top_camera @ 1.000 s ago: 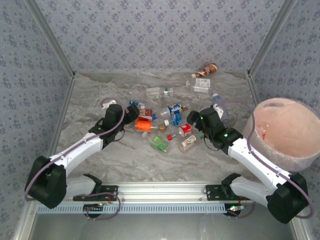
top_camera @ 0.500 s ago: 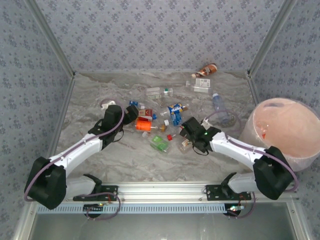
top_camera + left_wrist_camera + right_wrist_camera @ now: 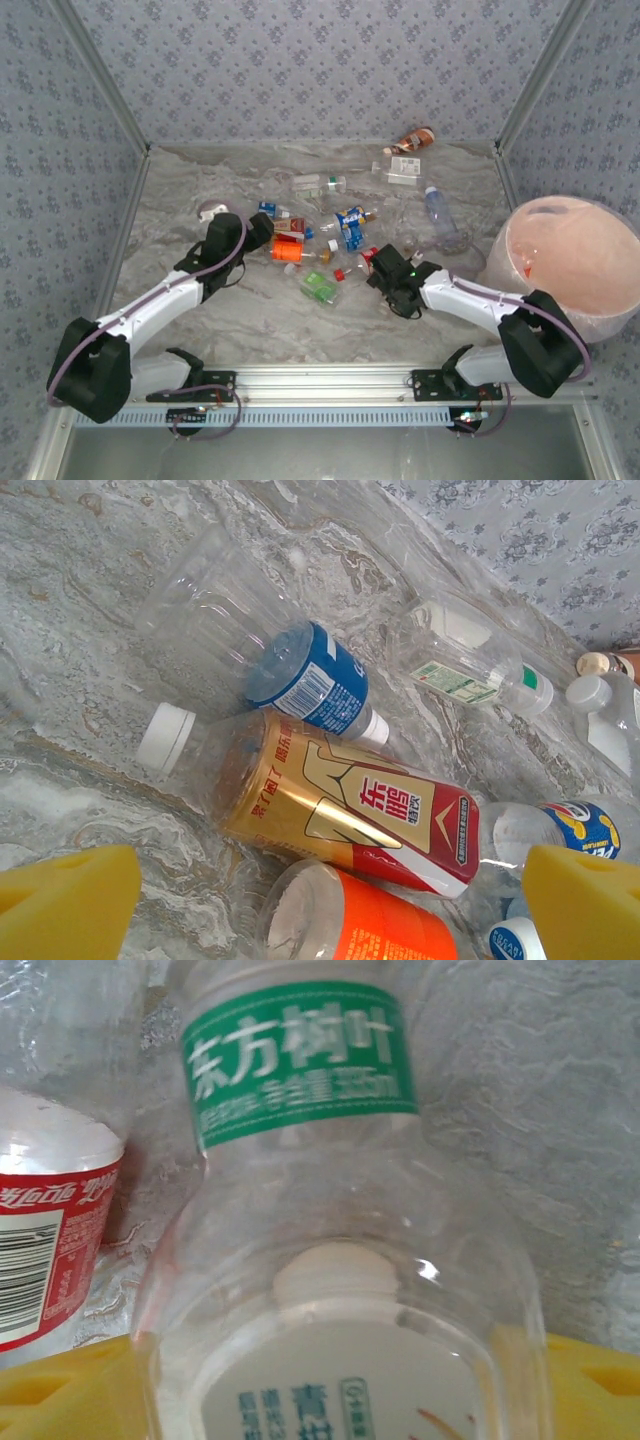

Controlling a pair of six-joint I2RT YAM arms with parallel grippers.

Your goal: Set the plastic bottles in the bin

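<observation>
Several plastic bottles lie scattered mid-table, among them an orange-labelled one (image 3: pixel 288 249), a green one (image 3: pixel 320 287) and a blue one (image 3: pixel 350 226). The pinkish bin (image 3: pixel 520 240) stands at the right edge. My left gripper (image 3: pixel 268 232) hangs open over the pile; in its wrist view its yellow fingers (image 3: pixel 60 905) straddle the orange bottle (image 3: pixel 370 920) without touching it, with a gold-and-red bottle (image 3: pixel 350 805) beyond. My right gripper (image 3: pixel 378 272) is low on the table, its pads against both sides of a clear white-labelled bottle (image 3: pixel 350 1360); a green label wraps that bottle's neck.
More bottles lie toward the back wall: a brown one (image 3: pixel 415 139), a clear flat one (image 3: pixel 402 168) and a clear one (image 3: pixel 318 184). A red-labelled bottle (image 3: pixel 50 1250) sits left of the right gripper. Patterned walls close in three sides.
My right arm came down into the pile and its jaws narrowed around the clear bottle. The left arm barely moved.
</observation>
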